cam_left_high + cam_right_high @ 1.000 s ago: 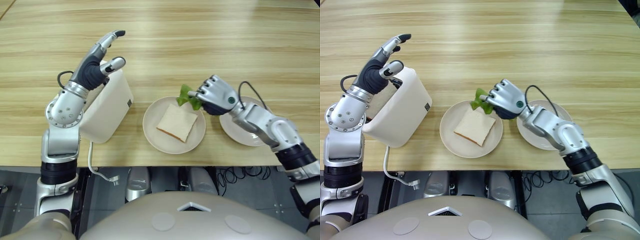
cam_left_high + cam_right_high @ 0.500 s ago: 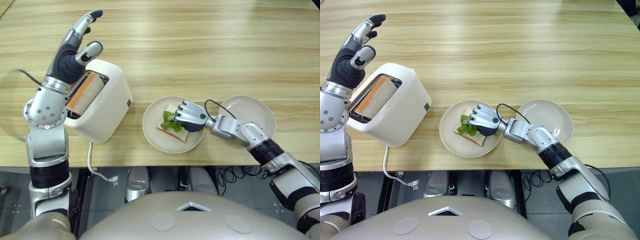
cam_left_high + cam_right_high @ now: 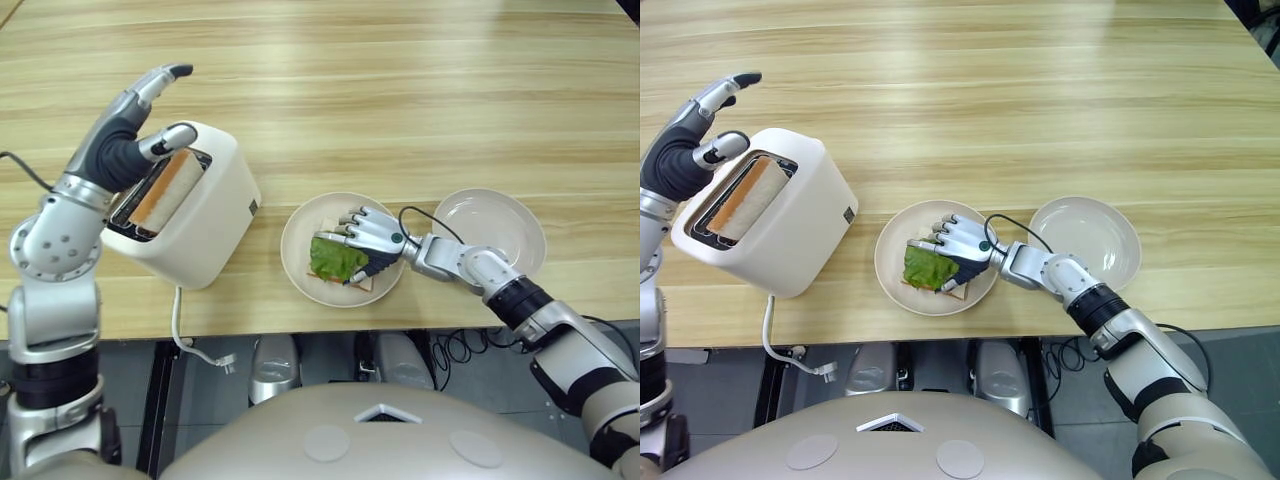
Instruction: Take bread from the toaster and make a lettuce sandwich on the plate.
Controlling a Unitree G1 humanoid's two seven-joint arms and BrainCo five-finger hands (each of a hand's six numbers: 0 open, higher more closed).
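Left eye view: fingers (image 3: 355, 218) atop lettuce (image 3: 333, 260)

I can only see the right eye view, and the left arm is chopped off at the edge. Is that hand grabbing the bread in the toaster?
Observer: No. The left eye view takes in the whole left hand. Its fingers are spread and hold nothing, and the thumb is near the far end of the bread in the toaster.
Operator: Is there a wire by that arm?
Observer: Yes, a thin black cable curves from beside the wrist off the picture's left edge.
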